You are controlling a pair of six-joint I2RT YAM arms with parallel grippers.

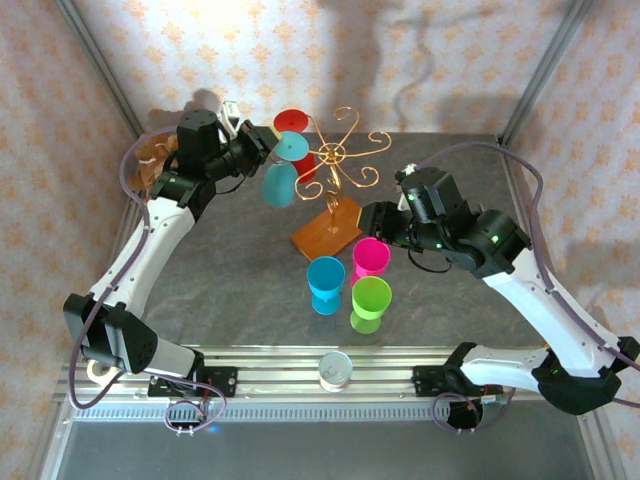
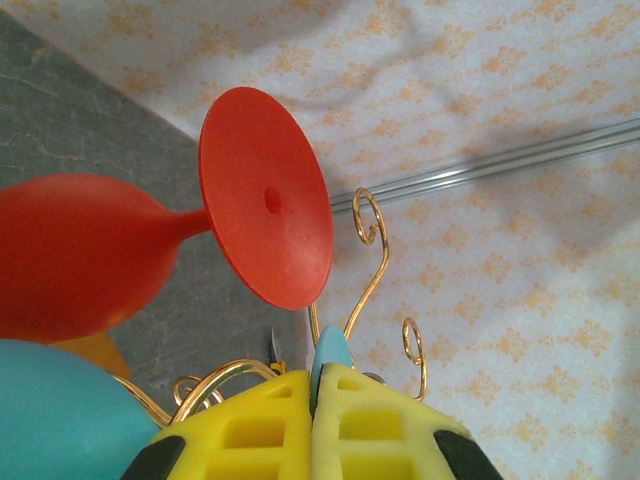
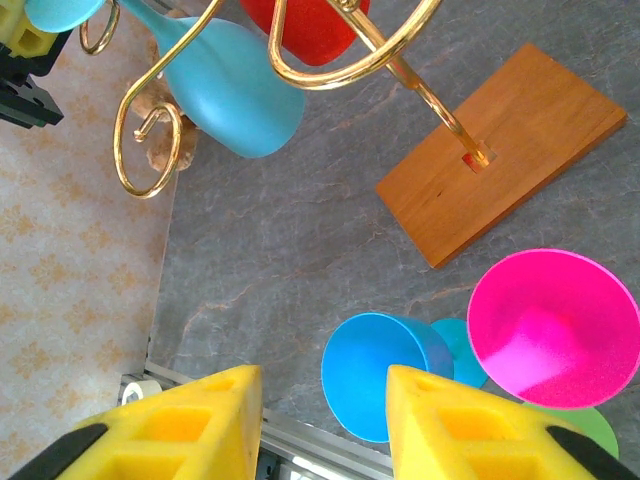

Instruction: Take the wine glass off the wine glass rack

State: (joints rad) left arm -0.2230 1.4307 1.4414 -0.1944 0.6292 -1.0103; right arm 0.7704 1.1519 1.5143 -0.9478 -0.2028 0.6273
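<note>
The grey worktop (image 1: pixel 230 290) carries the wine glass rack (image 1: pixel 333 156) at its middle, a little toward the far edge. The rack's rectangular wooden base (image 1: pixel 327 230) lies flat, and the thin post rises from it to the curled gold arms.

Two glasses hang on the rack's left side. The teal wine glass (image 1: pixel 279 184) hangs tilted, with its foot up by the arm ends and its bowl lower and nearer. The red wine glass (image 2: pixel 265 200) hangs just behind it, toward the far edge, with its foot facing the left wrist camera. In the right wrist view a curled gold arm crosses in front of the teal stem. Whether the stem sits inside that arm's slot I cannot tell.

The left gripper (image 2: pixel 316 385) is at the teal glass's foot. Its yellow fingers are pressed together with the thin teal rim of the foot pinched between them. Gold curls stand close around the fingertips, and the red foot is just above.

The right gripper (image 3: pixel 322 380) is over the worktop right of the wooden base, apart from the rack. Its fingers are spread with nothing between them.

Three more glasses stand upright near the base, toward the near edge. The pink glass (image 1: pixel 370 257) is closest to the right gripper, the blue glass (image 1: pixel 325 282) is to its left, and the green glass (image 1: pixel 370 298) is nearest the edge.

A tape roll (image 1: pixel 335 370) sits on the rail along the near edge.
</note>
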